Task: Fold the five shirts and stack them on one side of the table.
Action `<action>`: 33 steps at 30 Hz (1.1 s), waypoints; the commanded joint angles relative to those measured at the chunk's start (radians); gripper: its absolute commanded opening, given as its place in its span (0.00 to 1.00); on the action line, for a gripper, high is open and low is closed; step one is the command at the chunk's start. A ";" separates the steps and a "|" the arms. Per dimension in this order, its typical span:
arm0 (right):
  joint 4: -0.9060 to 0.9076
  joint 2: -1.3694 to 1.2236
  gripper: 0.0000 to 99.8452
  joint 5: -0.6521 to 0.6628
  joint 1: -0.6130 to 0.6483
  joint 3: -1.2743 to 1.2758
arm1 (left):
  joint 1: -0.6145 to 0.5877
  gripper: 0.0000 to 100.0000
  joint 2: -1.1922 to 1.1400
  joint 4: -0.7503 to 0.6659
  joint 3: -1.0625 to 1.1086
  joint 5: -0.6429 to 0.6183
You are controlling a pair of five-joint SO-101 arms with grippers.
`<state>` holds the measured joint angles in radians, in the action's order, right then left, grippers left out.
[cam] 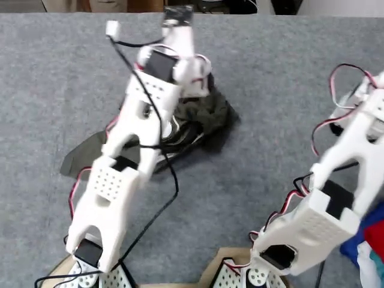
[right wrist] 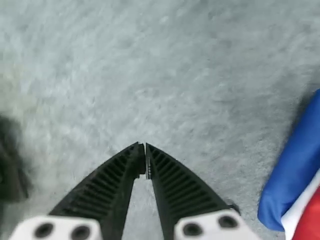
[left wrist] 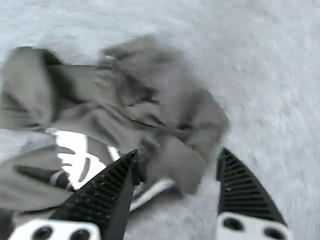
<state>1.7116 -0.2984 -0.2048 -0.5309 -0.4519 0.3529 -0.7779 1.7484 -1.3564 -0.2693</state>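
Observation:
A crumpled dark olive shirt (cam: 207,123) with a white print lies bunched near the middle of the grey table, one sleeve trailing toward the left (cam: 84,153). My left gripper (left wrist: 177,160) hovers open well above the shirt (left wrist: 150,115), its black fingers (left wrist: 107,192) not yet around a fold. The left arm (cam: 147,102) covers much of the shirt in the high view. My right gripper (right wrist: 145,152) is shut on nothing above bare felt. A pile of blue, red and white shirts (cam: 369,243) lies at the table's right front edge, also in the right wrist view (right wrist: 295,175).
Grey felt (cam: 282,84) covers the whole table. The right arm (cam: 336,186) stands at the right side, with cables looping off both arms. Wooden arm bases (cam: 222,270) sit at the front edge. Open felt stretches across the back and left.

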 commanded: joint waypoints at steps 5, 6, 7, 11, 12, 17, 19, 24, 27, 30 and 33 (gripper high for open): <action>0.040 0.013 0.02 0.011 0.239 -0.051 | -0.347 0.24 0.222 0.014 0.049 0.052; 0.051 0.013 0.02 0.011 0.289 -0.051 | -0.408 0.22 0.259 0.014 0.089 0.054; 0.057 0.013 0.02 0.011 0.340 -0.047 | -0.473 0.20 0.292 0.014 0.133 0.055; 0.055 0.007 0.02 0.011 0.556 -0.051 | -0.733 0.10 0.407 0.012 0.342 0.057; 0.052 0.007 0.02 0.011 0.613 -0.053 | -0.796 0.08 0.427 0.012 0.391 0.058; 0.009 0.007 0.02 0.011 0.885 -0.051 | -1.137 0.08 0.461 0.011 0.623 0.181; -0.005 0.005 0.02 0.011 0.980 -0.051 | -1.254 0.08 0.461 0.009 0.690 0.233; -0.080 -0.002 0.02 0.012 1.178 -0.044 | -1.502 0.08 0.461 0.009 0.772 0.299; -0.109 -0.056 0.06 0.012 1.273 -0.051 | -1.625 0.08 0.461 0.009 0.779 0.304; -0.129 -0.140 0.16 0.005 1.346 -0.053 | -1.711 0.08 0.461 0.009 0.779 0.304; -0.146 -0.222 0.24 0.003 1.408 -0.099 | -1.763 0.08 0.461 0.009 0.781 0.304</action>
<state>1.5888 -0.4795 -0.2018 0.8178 -0.4672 -1.3625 -0.3759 1.7484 -0.5769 0.0284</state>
